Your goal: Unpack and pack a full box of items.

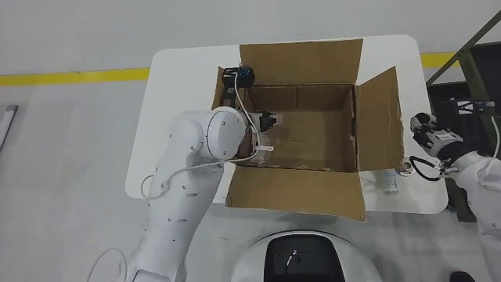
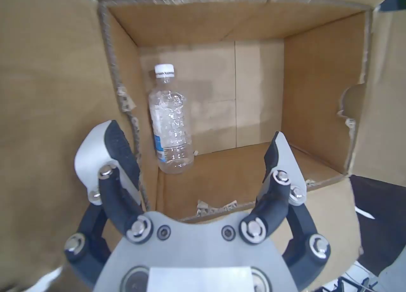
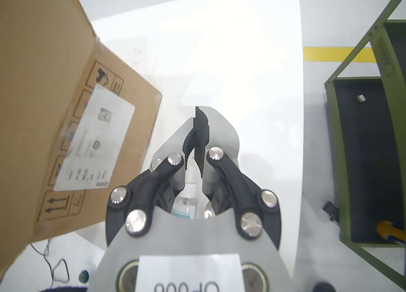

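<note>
Bottle [image 2: 171,122] in box [image 2: 314,90], against wall, beyond wide-spread left fingers [image 2: 120,147]; right fingers [image 3: 200,134] pressed together.

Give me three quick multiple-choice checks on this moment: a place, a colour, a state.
1. Where is the bottle in the left wrist view? A) on the table B) inside the box C) in a gripper
2. Its cap colour? A) white B) blue C) red
3. The left gripper is: A) shut empty B) shut on the bottle C) open
B: box walls surround the bottle. A: the cap is white. C: its fingers stand apart, nothing between.
</note>
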